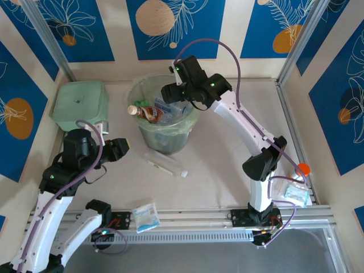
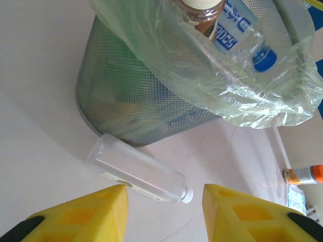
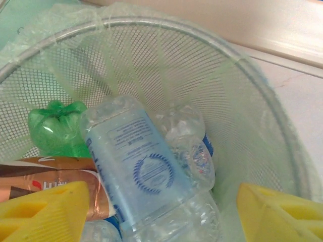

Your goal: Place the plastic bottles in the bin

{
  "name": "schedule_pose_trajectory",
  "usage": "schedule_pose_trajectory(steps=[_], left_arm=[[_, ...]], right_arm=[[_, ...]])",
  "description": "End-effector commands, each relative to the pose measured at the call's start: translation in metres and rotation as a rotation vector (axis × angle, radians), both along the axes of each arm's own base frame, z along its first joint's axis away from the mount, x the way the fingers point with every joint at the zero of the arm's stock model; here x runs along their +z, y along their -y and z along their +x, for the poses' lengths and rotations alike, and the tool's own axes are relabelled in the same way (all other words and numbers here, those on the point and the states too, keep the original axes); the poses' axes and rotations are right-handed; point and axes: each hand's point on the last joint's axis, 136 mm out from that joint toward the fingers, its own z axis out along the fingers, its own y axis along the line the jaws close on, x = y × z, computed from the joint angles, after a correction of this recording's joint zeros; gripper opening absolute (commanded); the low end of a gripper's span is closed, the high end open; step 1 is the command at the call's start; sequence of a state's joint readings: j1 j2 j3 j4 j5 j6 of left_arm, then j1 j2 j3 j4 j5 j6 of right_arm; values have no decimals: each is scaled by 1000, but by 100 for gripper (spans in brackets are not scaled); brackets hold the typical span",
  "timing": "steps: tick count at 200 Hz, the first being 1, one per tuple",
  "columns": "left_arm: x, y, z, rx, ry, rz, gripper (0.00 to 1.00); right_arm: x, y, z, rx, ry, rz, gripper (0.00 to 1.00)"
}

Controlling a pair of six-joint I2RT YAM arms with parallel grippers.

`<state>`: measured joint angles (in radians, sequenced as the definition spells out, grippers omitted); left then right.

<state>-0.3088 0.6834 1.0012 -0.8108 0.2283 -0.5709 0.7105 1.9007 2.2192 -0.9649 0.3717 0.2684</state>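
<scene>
Lower left of the overhead view, the left gripper [image 1: 121, 147] is partly open and empty; just right of it a long clear bottle [image 1: 165, 164] lies on the table [image 1: 227, 170]; upper centre, the bin [image 1: 165, 141] holds several bottles [image 3: 136, 161]; over its rim the right gripper [image 1: 170, 94] is wide open, gripping nothing.

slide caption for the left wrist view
Open left gripper poised above a long clear plastic bottle lying on the table beside the round green-lined mesh bin holding bottles.
</scene>
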Motion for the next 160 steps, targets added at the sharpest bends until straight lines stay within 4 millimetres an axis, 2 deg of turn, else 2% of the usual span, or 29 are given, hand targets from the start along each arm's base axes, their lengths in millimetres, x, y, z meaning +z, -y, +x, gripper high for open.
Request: schedule_pose_trajectory(steps=[1,22,42,77,92,101,120,142,160], left_arm=[[0,-1,2,0,3,7,43],[3,-1,3,5,10,1,44],[4,0,4,11,11,-8,44],[4,-3,3,29,13,-8,48],[5,-5,3,36,11,-5,50],[5,-6,3,43,9,-6,51],[5,-6,4,56,2,-14,63],[3,-9,3,77,-10,-15,68],[-2,-12,1,97,-31,-14,69]], right_arm=[[50,9,-17,-4,123,41,77],[70,14,-42,10,176,55,77],[77,28,-73,17,194,84,77],[57,57,-144,66,178,140,80],[30,63,-175,108,148,134,82],[7,65,-189,128,115,112,85],[-57,63,-213,168,-26,58,86],[-124,54,-232,189,-119,19,87],[-159,50,-234,172,-172,25,89]])
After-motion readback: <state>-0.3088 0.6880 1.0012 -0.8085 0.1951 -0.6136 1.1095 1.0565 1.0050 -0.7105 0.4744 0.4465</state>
